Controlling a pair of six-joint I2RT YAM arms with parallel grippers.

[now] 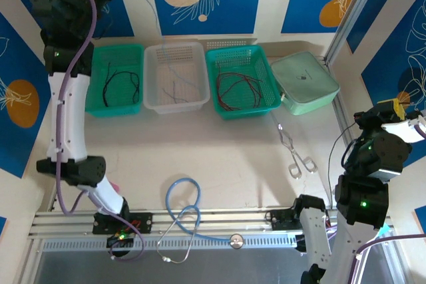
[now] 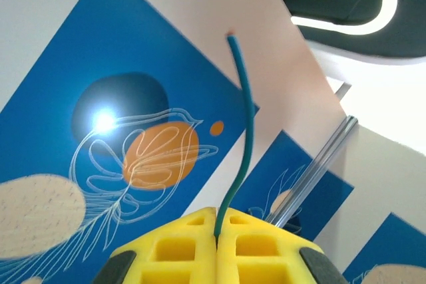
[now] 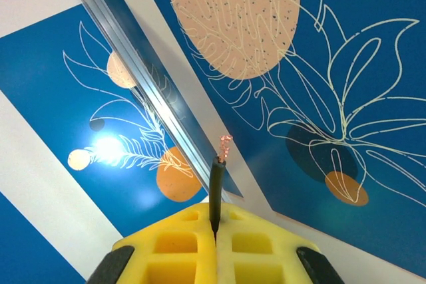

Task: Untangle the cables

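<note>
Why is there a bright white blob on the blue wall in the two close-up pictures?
Left wrist view: light glare on the shiny blue panel, teal cable sharp in the left tool. Right wrist view: similar glare, black cable sharp in the right tool. Top view: soft, even light.

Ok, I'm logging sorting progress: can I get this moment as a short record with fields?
left gripper: shut on a teal cable end
right gripper: shut on a black cable end, copper strands bare
left green basket: looped black cable
white basket: thin pale cable
right green basket: red cables
</note>
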